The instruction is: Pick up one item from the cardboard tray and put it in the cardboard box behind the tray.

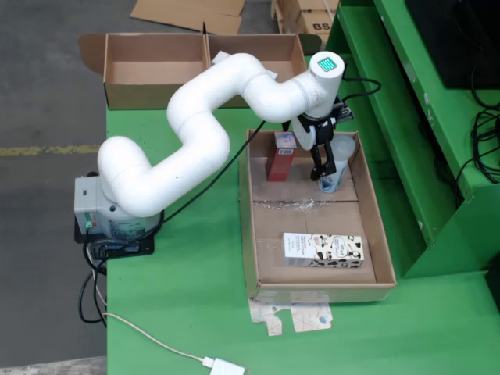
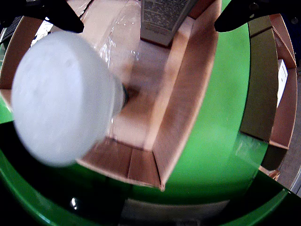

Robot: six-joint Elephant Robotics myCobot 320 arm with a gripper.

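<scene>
A shallow cardboard tray point(image 1: 254, 234) lies on the green table. In it stand a white bottle with a translucent cap point(image 1: 337, 162) and a red carton point(image 1: 281, 156); a cow-patterned carton point(image 1: 323, 250) lies flat near the front. My gripper point(image 1: 319, 168) hangs low at the tray's far end, between the red carton and the bottle, just beside the bottle. In the wrist view the bottle's translucent cap point(image 2: 63, 96) fills the left, under the left finger point(image 2: 56, 14). The right finger point(image 2: 244, 14) is far off, so the gripper point(image 2: 148, 23) is open and holds nothing.
An open two-part cardboard box point(image 1: 152, 70) stands behind the tray at the table's far edge. A raised green frame point(image 1: 391, 117) runs along the right of the tray. The arm's base point(image 1: 101, 211) and cables sit to the left. Paper scraps point(image 1: 293, 319) lie in front of the tray.
</scene>
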